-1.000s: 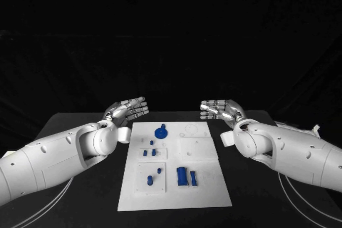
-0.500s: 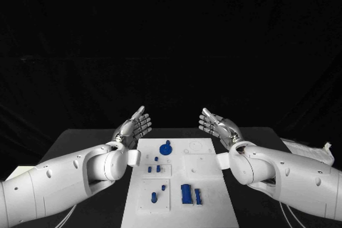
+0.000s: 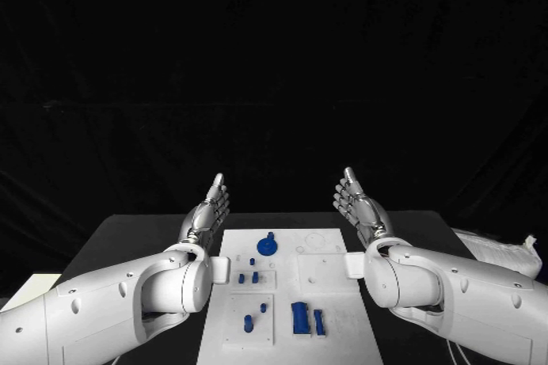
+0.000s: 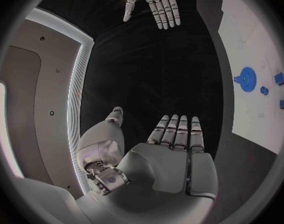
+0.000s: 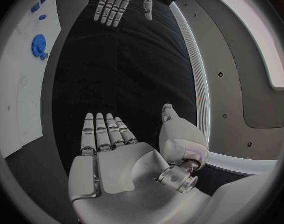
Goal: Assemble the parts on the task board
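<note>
The white task board [image 3: 325, 298] lies in the middle of the black table. On it sit a blue gear [image 3: 268, 246], small blue pegs [image 3: 247, 278] and blue blocks [image 3: 306, 317]. My left hand [image 3: 207, 211] stands raised above the board's far left corner, fingers straight and together, palm facing inward, holding nothing. My right hand [image 3: 359, 207] mirrors it above the far right corner, also flat and empty. From the left wrist I see my own palm [image 4: 173, 154], the right hand [image 4: 155, 2] opposite, and the gear [image 4: 246, 76]. The right wrist view shows its palm [image 5: 114, 154] and the left hand [image 5: 120, 0].
A white object [image 3: 503, 254] lies at the table's right edge. Black table surface [image 3: 126, 238] runs along both sides of the board.
Both hands have risen and turned from half-curled poses to flat open ones with fingers pointing forward and down. The whole picture has shifted, so the camera moved too.
</note>
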Motion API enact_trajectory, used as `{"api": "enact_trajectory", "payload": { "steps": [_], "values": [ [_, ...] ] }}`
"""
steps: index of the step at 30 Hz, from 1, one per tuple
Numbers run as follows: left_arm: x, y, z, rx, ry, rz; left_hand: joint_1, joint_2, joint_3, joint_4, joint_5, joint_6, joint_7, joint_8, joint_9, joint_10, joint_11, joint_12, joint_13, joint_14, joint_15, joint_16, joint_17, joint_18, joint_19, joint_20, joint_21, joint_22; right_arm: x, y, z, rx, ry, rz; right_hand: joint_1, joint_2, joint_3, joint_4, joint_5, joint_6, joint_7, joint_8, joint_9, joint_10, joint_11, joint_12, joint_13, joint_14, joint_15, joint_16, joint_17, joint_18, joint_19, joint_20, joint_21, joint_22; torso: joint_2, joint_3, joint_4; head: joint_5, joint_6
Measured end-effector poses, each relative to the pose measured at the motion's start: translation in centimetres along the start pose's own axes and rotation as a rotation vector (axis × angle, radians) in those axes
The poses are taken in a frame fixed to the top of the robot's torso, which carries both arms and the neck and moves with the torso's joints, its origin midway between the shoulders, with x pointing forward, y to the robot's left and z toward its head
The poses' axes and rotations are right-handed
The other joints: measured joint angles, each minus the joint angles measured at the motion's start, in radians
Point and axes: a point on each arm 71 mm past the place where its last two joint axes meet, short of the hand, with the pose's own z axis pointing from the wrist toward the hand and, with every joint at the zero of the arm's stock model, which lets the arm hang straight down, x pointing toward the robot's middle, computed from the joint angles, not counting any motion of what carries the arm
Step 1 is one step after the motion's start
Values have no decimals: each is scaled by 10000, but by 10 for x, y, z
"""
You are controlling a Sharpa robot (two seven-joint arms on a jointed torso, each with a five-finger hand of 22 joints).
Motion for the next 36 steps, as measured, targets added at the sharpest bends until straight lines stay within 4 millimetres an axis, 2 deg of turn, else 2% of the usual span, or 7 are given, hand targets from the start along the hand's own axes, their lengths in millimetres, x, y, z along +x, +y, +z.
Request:
{"api": "enact_trajectory", "payload": {
  "steps": [17,20,23,26,29,31,36],
  "values": [
    [-2,-2,0,317,-323,363,-1694,11,-908,4,-39,-1278,-66,1,-8,-1361,-28,0,1,-1190,-6,-163,-10,-232,-976,-244,1,-905,-2,0,0,1,-291,6,-1861,-5,0,1,0,-1217,-62,-38,-38,-1430,-18,0,-16,-1434,-29,0,-65,2,-1340,-128,-39,-23,-3,3,0,0,2],
    [-2,-2,0,333,-335,379,-1859,15,-962,4,-39,-1441,-82,1,-7,-1499,-23,0,2,-1336,-19,-163,-10,-235,-1100,-262,1,-929,-2,0,0,1,-305,7,-2050,-31,0,1,1,-1368,-51,-37,-39,-1589,-28,0,-16,-1595,-23,1,-67,-154,-1494,-111,-39,-23,-3,3,0,0,2],
    [-2,-3,0,345,-341,389,-2038,19,-962,4,-39,-1573,-87,1,-8,-1660,-40,0,2,-1464,-32,-163,-9,-235,-1453,-260,1,-947,-2,0,0,0,-312,8,-2753,-6,0,1,0,-2269,-63,-37,-38,-2276,-13,1,-15,-2298,-6,1,-67,-153,-2354,-107,-39,-22,-3,3,0,0,3],
    [-2,-3,0,353,-346,396,-2198,-6,-996,1,-39,-1659,-79,1,-7,-1773,-37,0,2,-1723,-12,-163,-9,-235,-1678,-259,1,-953,-2,0,0,-1,-322,7,-3653,-5,0,1,1,-2499,-60,-37,-38,-2852,-21,0,-15,-2872,-16,1,-67,-153,-2705,-109,-39,-21,-3,2,0,0,3],
    [-2,-3,0,360,-351,403,-2643,9,-1017,2,-38,-2481,-81,1,-6,-2596,-44,0,3,-2350,-21,-163,-9,-236,-1994,-266,1,-964,-2,0,0,0,-326,7,-3706,-2,-1,1,1,-2500,-60,-37,-38,-2857,-27,0,-14,-2871,-15,1,-66,-153,-2705,-109,-39,-20,-3,2,0,0,3],
    [-2,-3,0,362,-355,406,-3374,10,-1017,2,-38,-2580,-83,1,-6,-2704,-36,0,3,-2410,-18,-163,-9,-236,-2023,-267,1,-969,-2,0,0,-1,-328,7,-3724,-7,0,1,1,-2499,-60,-37,-38,-2857,-27,1,-13,-2872,-15,1,-66,-153,-2705,-109,-39,-21,-3,2,0,0,3],
    [-2,-3,0,367,-359,409,-3391,10,-1016,2,-38,-2580,-83,1,-5,-2704,-35,0,4,-2410,-18,-163,-8,-236,-2023,-266,1,-969,-2,0,0,-2,-331,8,-3730,-1,-1,1,1,-2499,-60,-37,-36,-2857,-27,1,-13,-2871,-15,1,-64,-153,-2705,-109,-39,-27,-3,2,0,0,3]
  ]
}}
